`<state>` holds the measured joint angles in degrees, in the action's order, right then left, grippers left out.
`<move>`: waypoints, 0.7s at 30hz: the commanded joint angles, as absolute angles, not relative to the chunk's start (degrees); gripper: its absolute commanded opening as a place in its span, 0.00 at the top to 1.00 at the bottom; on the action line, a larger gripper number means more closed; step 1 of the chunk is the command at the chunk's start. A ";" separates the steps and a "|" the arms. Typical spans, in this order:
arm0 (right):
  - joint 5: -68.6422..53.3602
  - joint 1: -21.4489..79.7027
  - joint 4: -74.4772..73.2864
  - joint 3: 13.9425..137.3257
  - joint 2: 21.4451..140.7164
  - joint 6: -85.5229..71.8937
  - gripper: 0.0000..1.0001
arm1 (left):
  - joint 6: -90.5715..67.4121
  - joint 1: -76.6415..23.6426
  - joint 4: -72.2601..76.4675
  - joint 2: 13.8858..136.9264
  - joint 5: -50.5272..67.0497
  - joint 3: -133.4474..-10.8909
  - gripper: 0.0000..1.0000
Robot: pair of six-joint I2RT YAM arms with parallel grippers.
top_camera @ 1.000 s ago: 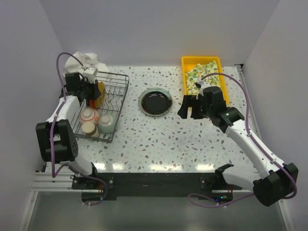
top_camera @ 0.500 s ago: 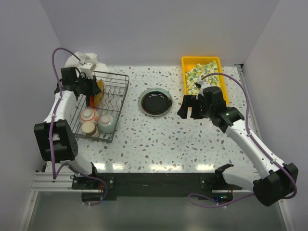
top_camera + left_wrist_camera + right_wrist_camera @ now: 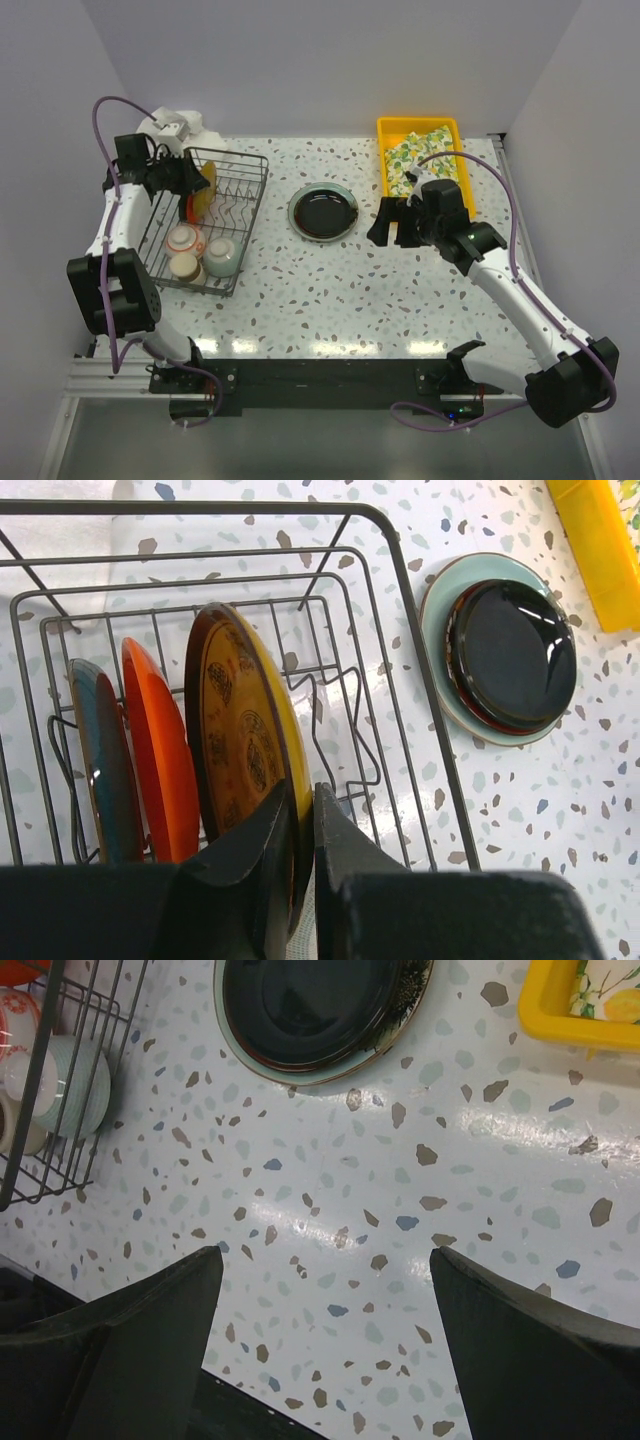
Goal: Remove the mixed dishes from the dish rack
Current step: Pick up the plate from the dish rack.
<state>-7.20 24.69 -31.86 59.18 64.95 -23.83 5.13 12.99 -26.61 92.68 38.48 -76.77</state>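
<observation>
The dish rack (image 3: 235,153) stands at the left of the table. In the left wrist view a yellow plate with a brown patterned face (image 3: 235,720) stands upright in the rack (image 3: 200,505), beside an orange plate (image 3: 160,750) and a dark teal plate (image 3: 100,770). My left gripper (image 3: 302,792) is shut on the yellow plate's rim, one finger on each face. At the rack's near end sit a red-white bowl (image 3: 183,238) and two cups (image 3: 220,255). My right gripper (image 3: 390,225) hangs open above bare table.
A dark plate stacked on a pale green plate (image 3: 323,212) lies on the table between the arms. A yellow tray (image 3: 392,130) with lemon-print cloth sits at the back right. A white bundle (image 3: 175,122) lies behind the rack. Walls close in on both sides.
My left wrist has risen a little while its jaws narrowed onto the yellow plate's rim. The right arm has not moved.
</observation>
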 commanded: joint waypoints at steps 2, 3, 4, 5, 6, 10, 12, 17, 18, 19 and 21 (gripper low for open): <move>-8.70 24.70 -29.71 60.21 65.13 -24.78 0.11 | 0.44 12.66 -25.93 92.11 49.92 -78.93 1.00; -8.70 24.70 -29.71 60.29 65.13 -24.79 0.11 | -2.43 12.66 -24.88 92.02 50.36 -78.23 1.00; -8.70 24.70 -29.62 60.29 65.13 -24.79 0.11 | -3.24 12.57 -24.35 91.76 50.97 -77.79 1.00; -8.70 24.70 -29.45 60.29 65.13 -24.87 0.11 | -3.86 12.57 -23.82 91.24 51.24 -76.74 1.00; -8.70 24.70 -29.44 60.29 65.30 -24.96 0.11 | -5.00 12.57 -23.04 91.06 51.68 -76.38 1.00; -9.14 24.70 -28.74 60.03 65.56 -25.40 0.11 | -6.41 12.66 -23.20 90.53 51.07 -75.59 1.00; -9.49 24.70 -28.57 60.03 65.65 -25.49 0.11 | -7.38 12.74 -23.12 90.44 50.71 -75.67 1.00; -9.67 24.70 -28.48 60.21 65.74 -25.58 0.11 | -8.52 13.45 -23.47 90.44 51.24 -76.72 1.00; -9.75 24.70 -28.48 60.21 65.74 -25.58 0.11 | -8.79 13.62 -23.47 90.35 51.59 -76.90 1.00; -9.76 24.70 -28.48 60.21 65.74 -25.58 0.11 | -9.05 13.71 -23.55 90.18 51.77 -76.99 1.00; -9.84 24.70 -28.48 60.12 65.65 -25.58 0.11 | -9.40 13.89 -23.55 89.91 52.29 -77.34 1.00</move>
